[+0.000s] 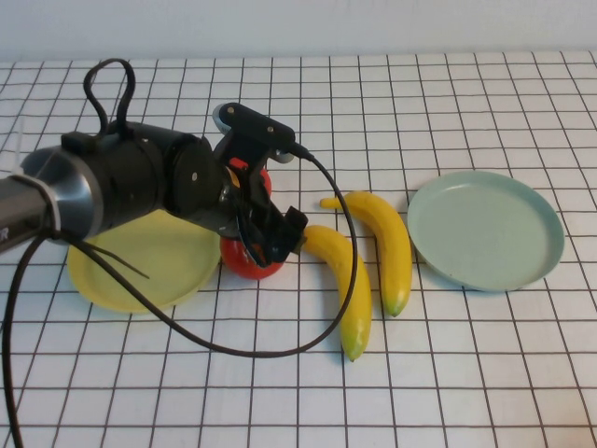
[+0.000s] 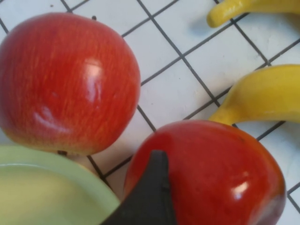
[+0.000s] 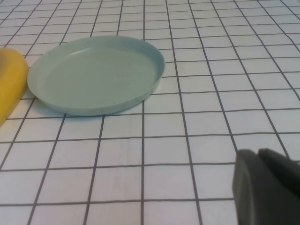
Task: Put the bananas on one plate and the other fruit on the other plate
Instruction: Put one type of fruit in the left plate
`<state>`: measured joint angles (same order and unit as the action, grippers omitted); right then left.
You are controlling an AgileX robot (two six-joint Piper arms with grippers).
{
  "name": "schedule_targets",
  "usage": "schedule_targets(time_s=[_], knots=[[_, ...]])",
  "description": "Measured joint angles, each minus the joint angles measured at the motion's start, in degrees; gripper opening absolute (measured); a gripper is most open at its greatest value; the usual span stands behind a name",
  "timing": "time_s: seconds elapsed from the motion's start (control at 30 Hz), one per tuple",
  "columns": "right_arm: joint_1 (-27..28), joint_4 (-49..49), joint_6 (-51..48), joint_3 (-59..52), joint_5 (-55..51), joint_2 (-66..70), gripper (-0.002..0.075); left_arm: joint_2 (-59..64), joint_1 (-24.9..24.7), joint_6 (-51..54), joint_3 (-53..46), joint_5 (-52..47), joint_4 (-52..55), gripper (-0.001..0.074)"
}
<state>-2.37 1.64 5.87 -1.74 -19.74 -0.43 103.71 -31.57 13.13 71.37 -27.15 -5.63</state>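
The left claw (image 1: 266, 238) was wide over an apple (image 1: 252, 261) beside the yellow plate (image 1: 140, 271). Next it likely needed to squeeze and lift. The right claw (image 3: 267, 187) was shut near the blue plate (image 3: 93, 75).

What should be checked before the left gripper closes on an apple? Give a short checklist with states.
1. Left gripper open, at the near apple: ok.
2. Far apple apart from the near one: ok.
3. Both pads around the apple: cannot tell; one finger shows.
4. Yellow plate bare, beside the apples: ok.
5. Bananas off the blue plate: ok.
6. Right gripper shut, away from the fruit: ok.
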Motion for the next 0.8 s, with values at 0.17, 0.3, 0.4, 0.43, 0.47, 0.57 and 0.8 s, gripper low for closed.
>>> schedule_targets(time_s=[0.17,0.3,0.4,0.43,0.47,0.57,0.8], knots=[[0.0,0.0,0.0,0.0,0.0,0.0,-0.0015,0.0,0.0,0.1,0.0,-0.5,-0.5,0.0668],[0.0,0.0,0.0,0.0,0.0,0.0,-0.0015,0.0,0.0,0.1,0.3,-1.5,-1.9,0.0668],[0.0,0.0,0.0,0.0,0.0,0.0,-0.0015,-0.1,0.0,0.1,0.4,-2.2,-2.6,0.0668],[0.0,0.0,0.0,0.0,0.0,0.0,-0.0015,-0.1,0.0,0.1,0.4,-2.5,-2.7,0.0668],[0.0,0.0,0.0,0.0,0.0,0.0,-0.0015,-0.1,0.0,0.1,0.4,-2.8,-2.7,0.0668],[0.0,0.0,0.0,0.0,0.0,0.0,-0.0015,-0.1,0.0,0.1,0.4,-3.2,-2.8,0.0662],[0.0,0.0,0.0,0.0,0.0,0.0,-0.0015,-1.0,0.0,0.1,0.4,-3.7,-2.4,0.0468]])
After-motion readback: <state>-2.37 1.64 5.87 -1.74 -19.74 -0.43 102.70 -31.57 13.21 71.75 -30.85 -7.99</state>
